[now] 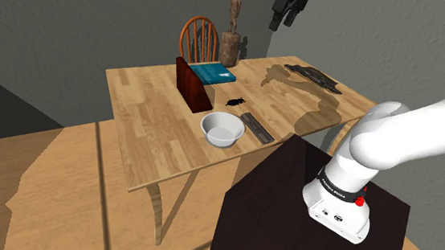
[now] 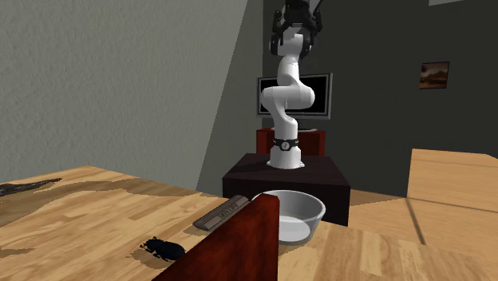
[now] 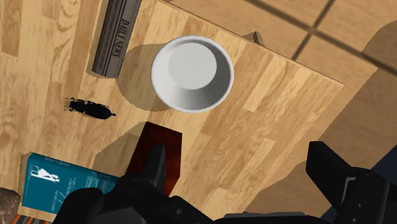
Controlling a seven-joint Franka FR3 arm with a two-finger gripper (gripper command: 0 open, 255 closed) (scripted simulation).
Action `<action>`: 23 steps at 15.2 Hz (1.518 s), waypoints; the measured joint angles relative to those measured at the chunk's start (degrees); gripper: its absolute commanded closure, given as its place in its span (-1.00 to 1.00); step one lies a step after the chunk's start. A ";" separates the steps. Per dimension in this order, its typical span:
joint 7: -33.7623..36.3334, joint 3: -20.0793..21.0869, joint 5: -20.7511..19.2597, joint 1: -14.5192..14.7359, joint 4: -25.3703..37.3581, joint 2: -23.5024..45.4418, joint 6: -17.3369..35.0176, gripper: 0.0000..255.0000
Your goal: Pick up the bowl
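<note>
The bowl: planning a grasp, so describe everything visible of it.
The plain white round bowl has a wide rim, sloping walls and a flat bottom. It stands upright and empty on the light wooden table, near the edge facing the stand, close beside a flat grey newspaper. Nothing grips it.

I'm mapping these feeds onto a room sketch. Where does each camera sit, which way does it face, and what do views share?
Shoulder view: behind the stand, looking down over the table; arm and hand show.
Second exterior view: low over the table, facing the whole arm.
Wrist view: on the hand, looking down at the bowl; open fingers show.
All three share the bowl and beetle.
</note>
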 measured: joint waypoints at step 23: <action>23.39 15.37 -5.06 -4.93 -11.02 29.40 32.98 -1.00</action>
